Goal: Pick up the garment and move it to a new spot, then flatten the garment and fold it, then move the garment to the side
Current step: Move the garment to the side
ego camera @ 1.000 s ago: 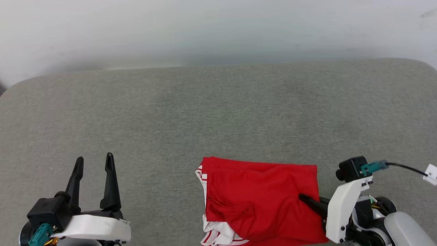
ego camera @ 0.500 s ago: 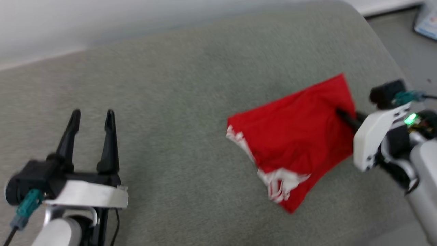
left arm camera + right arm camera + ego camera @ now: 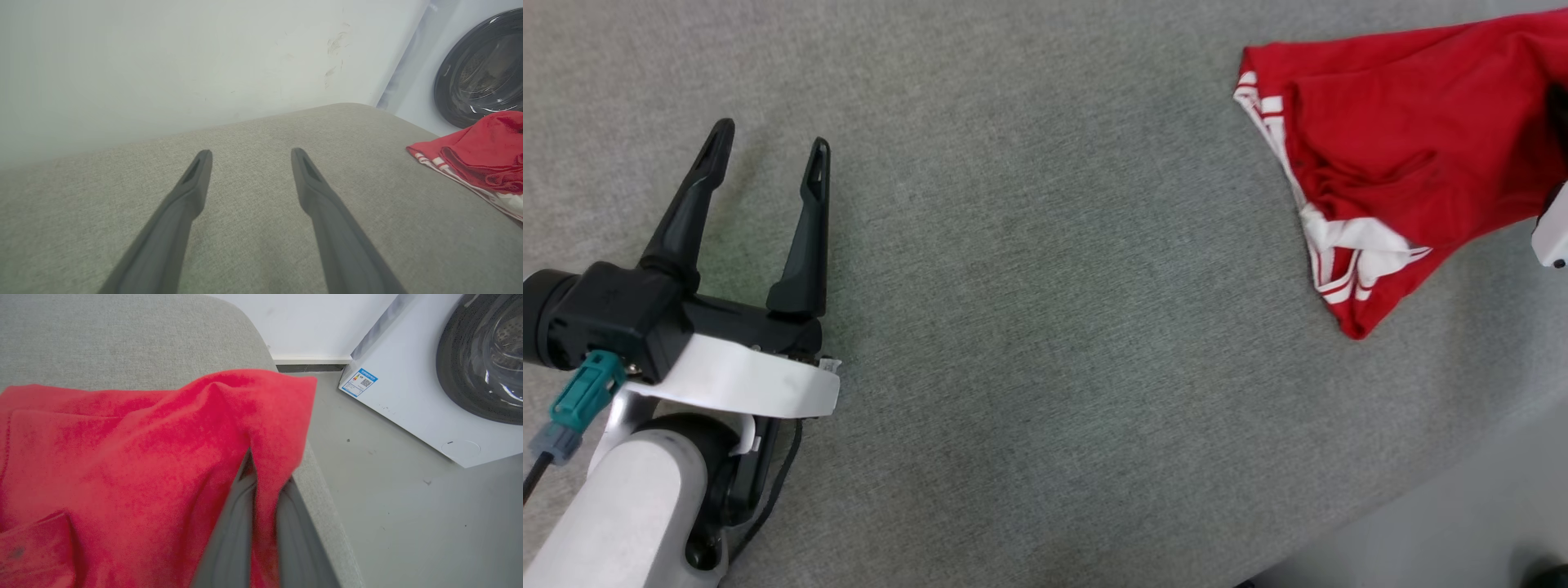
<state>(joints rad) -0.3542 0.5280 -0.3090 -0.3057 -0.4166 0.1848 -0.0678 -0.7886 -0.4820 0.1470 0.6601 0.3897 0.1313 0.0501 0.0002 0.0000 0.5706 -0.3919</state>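
Observation:
The garment [image 3: 1405, 155] is a folded red bundle with white, red-striped trim along its near-left edge, lying on the grey padded surface [image 3: 1054, 286] at the head view's upper right. In the right wrist view my right gripper [image 3: 265, 490] is shut on a raised fold of the garment [image 3: 122, 457], and red cloth hides its fingertips. This pinch sits close to the surface's rounded right edge. My left gripper [image 3: 772, 136] stands open and empty at the lower left, well apart from the shirt. Between its spread fingers [image 3: 250, 152] there is bare fabric, with the garment [image 3: 482, 159] off to the right.
A white washing machine [image 3: 429, 396] with a dark round door [image 3: 478, 69] stands on the grey floor [image 3: 408, 518] beyond the surface's right edge. A pale wall [image 3: 163, 61] runs behind the surface. Bare padding lies between my two grippers.
The head view has swung round. My right gripper, still shut on the garment, has carried it toward the surface's right edge, farther from my left gripper, which stays open.

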